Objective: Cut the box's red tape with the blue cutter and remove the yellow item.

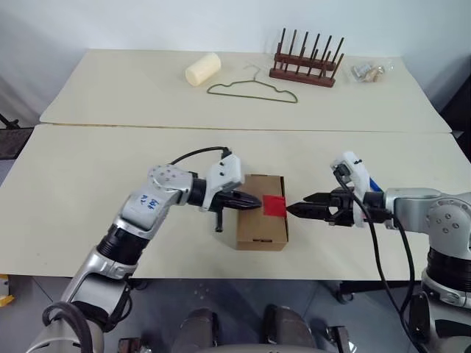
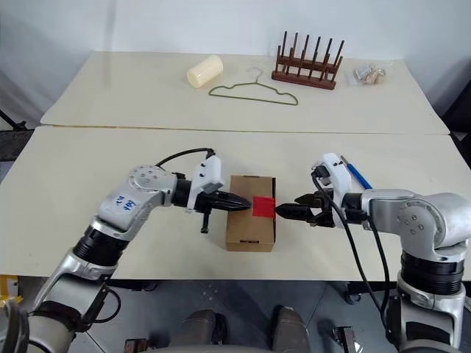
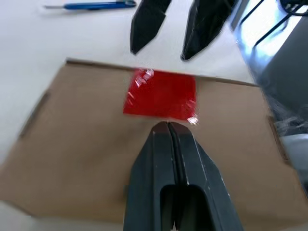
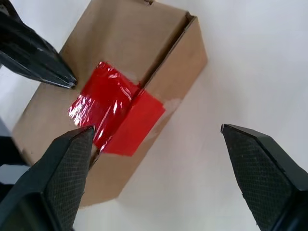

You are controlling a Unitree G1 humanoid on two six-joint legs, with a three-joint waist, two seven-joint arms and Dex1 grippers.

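Note:
The brown box lies near the table's front edge, and the red tape wraps over its top right edge. My left gripper is shut and empty. It hovers over the box top with its tip at the tape's left edge. My right gripper stands open and empty just right of the box, with one of its fingertips at the tape. The blue cutter lies on the table behind my right wrist. The yellow item is partly in view at the lower left.
On the far table are a cream roll, a wire hanger, a wooden peg rack and a small bag of bits. A seam divides the two tables. Black cables trail from both wrists.

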